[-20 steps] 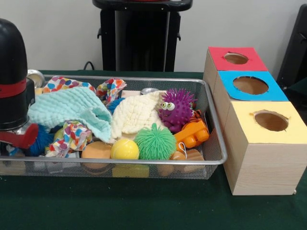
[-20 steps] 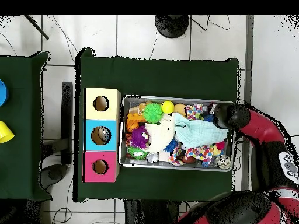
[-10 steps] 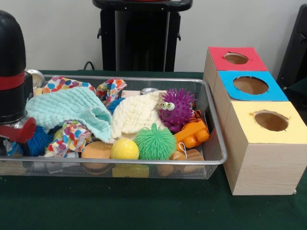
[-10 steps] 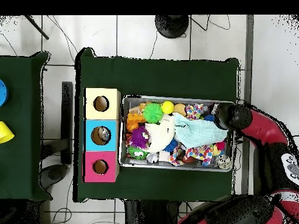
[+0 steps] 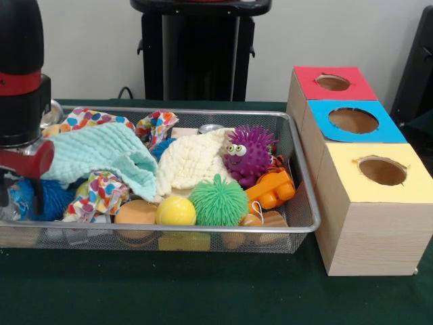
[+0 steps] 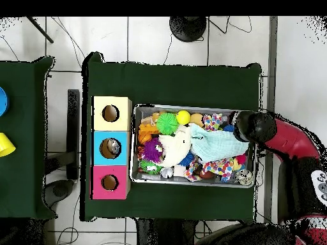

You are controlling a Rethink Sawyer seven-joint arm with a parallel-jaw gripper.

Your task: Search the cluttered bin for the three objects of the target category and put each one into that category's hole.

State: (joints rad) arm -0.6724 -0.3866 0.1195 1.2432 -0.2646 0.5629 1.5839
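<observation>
I have the tool at one end of the wire bin, low beside the mint cloth and the blue spiky ball. It is parted, not closed or clamped on anything.

The target category is not stated. The bin's candidates lie mixed: purple spiky toy, green spiky ball, yellow ball, orange toy, cream cloth.

The hole boxes, red, blue and yellow, stand on the desk just past the bin's other end.

Risks, as I judge them: the cloths drape over neighbours, so a lift may drag extra items; the tool sits near the bin wall and could snag the mesh; soft spiky balls may slip.
</observation>
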